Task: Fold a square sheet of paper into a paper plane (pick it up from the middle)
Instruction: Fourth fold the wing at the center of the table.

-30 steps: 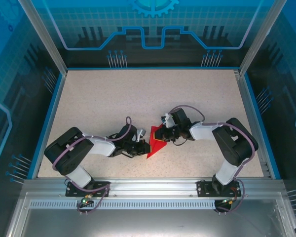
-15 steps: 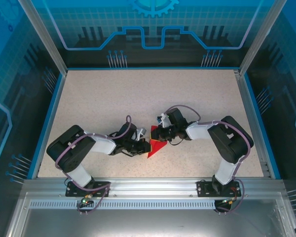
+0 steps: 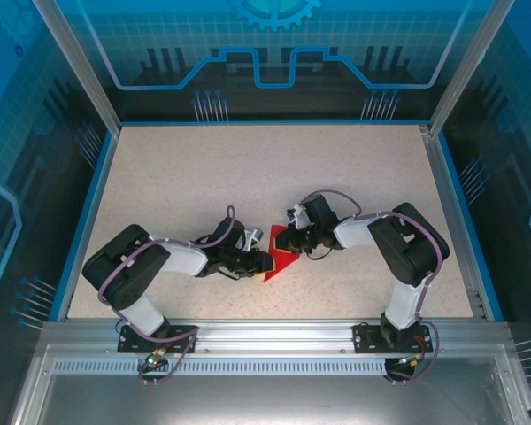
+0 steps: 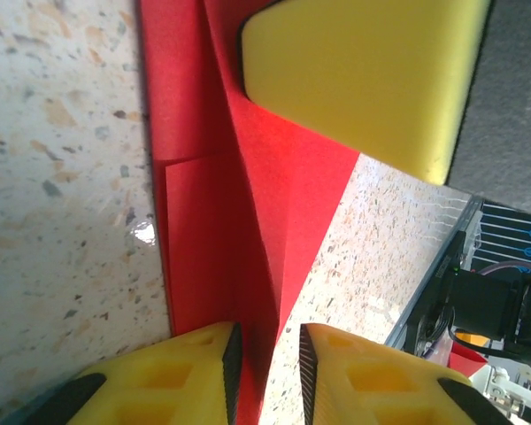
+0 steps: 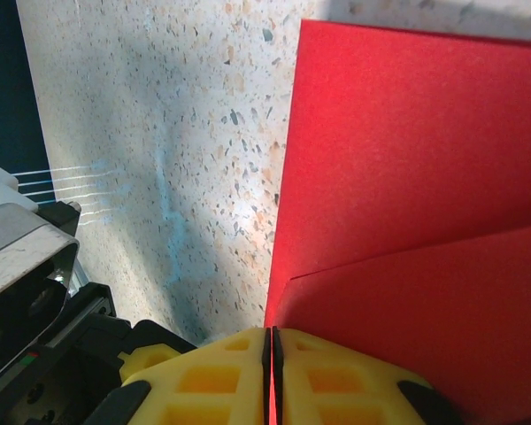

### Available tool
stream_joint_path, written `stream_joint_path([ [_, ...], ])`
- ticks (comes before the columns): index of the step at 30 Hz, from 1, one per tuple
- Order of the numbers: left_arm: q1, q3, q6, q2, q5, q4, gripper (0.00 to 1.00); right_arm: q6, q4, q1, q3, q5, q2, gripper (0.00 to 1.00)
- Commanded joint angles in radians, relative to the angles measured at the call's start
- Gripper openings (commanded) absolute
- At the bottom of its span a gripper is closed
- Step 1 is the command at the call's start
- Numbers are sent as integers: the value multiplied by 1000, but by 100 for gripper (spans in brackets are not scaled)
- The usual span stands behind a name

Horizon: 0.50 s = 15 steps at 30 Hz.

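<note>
Pinching red paper (image 5: 407,177) at its edge, right end effector (image 5: 272,341)

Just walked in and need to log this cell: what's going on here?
Two robot arms are folding a red sheet of paper, already creased into a pointed shape, lying on the table between them. The right gripper is shut on one edge of it. The left gripper has a fold between its jaws, which stand slightly apart. No finished plane yet.
</note>
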<state>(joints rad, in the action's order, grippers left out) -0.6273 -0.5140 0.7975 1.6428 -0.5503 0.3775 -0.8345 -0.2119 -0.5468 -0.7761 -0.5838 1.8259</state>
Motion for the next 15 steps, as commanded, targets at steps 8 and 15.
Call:
stream_joint_path([
  [8,-22,-22,-74,-25,92,-173,25,-6,-31,12,-23,-30,10,12],
  [15,-32,-9,-49,-18,135,-159,12,12,11,16,-14,-15,-52,13],
])
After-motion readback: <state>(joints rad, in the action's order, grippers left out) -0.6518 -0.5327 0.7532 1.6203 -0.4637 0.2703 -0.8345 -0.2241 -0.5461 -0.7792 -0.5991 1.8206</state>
